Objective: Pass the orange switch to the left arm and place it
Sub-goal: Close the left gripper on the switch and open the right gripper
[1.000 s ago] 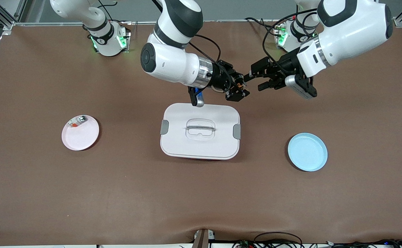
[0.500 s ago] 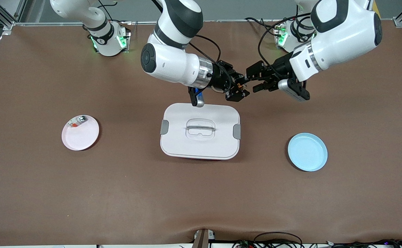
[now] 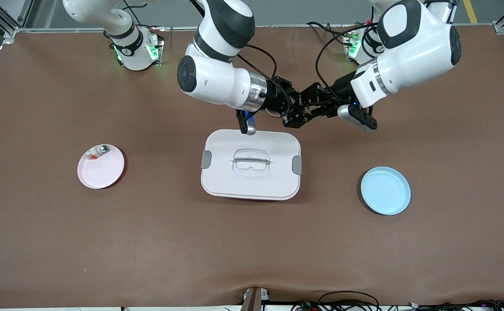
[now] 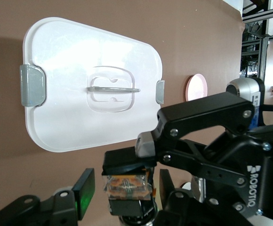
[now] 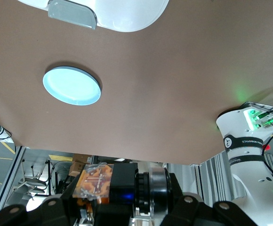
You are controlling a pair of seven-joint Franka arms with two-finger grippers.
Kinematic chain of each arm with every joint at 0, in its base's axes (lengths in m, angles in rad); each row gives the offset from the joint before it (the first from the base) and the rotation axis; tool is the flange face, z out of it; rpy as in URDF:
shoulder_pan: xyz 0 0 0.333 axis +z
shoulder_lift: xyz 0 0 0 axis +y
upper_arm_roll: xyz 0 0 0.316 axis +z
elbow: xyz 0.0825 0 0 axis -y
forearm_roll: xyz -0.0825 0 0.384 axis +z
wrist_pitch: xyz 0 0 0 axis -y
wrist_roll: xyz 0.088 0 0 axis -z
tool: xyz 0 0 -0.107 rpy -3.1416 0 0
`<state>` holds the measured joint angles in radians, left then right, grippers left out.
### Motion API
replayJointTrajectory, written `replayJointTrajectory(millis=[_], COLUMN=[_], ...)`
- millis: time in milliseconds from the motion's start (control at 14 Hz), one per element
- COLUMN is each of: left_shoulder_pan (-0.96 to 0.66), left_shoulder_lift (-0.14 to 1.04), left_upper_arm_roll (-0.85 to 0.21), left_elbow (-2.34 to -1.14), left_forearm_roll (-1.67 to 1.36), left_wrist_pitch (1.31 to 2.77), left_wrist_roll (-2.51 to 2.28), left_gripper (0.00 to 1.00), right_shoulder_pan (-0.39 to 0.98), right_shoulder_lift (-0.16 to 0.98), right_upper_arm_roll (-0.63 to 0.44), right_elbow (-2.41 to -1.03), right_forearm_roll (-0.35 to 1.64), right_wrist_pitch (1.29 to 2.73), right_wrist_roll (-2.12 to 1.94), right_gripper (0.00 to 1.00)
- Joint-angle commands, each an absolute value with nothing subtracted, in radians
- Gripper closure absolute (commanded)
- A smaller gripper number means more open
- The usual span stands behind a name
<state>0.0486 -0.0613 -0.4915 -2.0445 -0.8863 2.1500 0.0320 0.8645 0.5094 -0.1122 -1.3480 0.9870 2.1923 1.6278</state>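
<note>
robot lab | aluminium frame rails [image 3: 1, 19] | brown table mat [image 3: 62, 237], loose cables [image 3: 347, 298]

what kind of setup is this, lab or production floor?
Most likely a robotics lab test bench. Two white arms are mounted at one brown-covered table framed by aluminium rails, with loose cables at its edge and only staged props: a white box and two small plates.

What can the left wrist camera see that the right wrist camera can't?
Only the left wrist view shows the box's lid handle and the pink plate. Only the right wrist view shows the blue plate and a robot base with green lights. Both show the brown table, part of the white box and the orange switch, held up in the air where the two sets of jaws meet.
</note>
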Motion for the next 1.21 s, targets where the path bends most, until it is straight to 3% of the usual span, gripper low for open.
replayJointTrajectory(millis=[0,143,286,643,1071,1143], left_shoulder_pan=[0.049,0.049,0.051,0.06,0.121,0.129], left_shoulder_lift=[-0.06,-0.057,-0.046,-0.021,-0.02,-0.02], left_upper_arm_roll=[-0.499,-0.499,-0.499,-0.497,-0.495,-0.495], left_elbow=[-2.046,-2.046,-2.043,-2.025,-2.023,-2.022], left_forearm_roll=[-0.905,-0.897,-0.888,-0.691,-0.48,-0.456], left_wrist_pitch=[2.166,2.164,2.164,2.155,2.135,2.131], left_wrist_roll=[0.028,0.028,0.031,0.031,0.04,0.04], left_gripper=[0.48,0.71,1.0,1.0,1.0,1.0], right_shoulder_pan=[0.871,0.871,0.871,0.87,0.865,0.864], right_shoulder_lift=[0.526,0.526,0.526,0.526,0.526,0.525], right_upper_arm_roll=[-0.12,-0.12,-0.12,-0.12,-0.12,-0.12], right_elbow=[-1.318,-1.318,-1.318,-1.318,-1.318,-1.318], right_forearm_roll=[1.002,1.002,1.002,1.0,0.999,0.999], right_wrist_pitch=[2.186,2.186,2.187,2.186,2.18,2.18], right_wrist_roll=[1.643,1.643,1.641,1.641,1.638,1.637], right_gripper=[0.61,0.61,0.61,0.6,0.0,0.0])
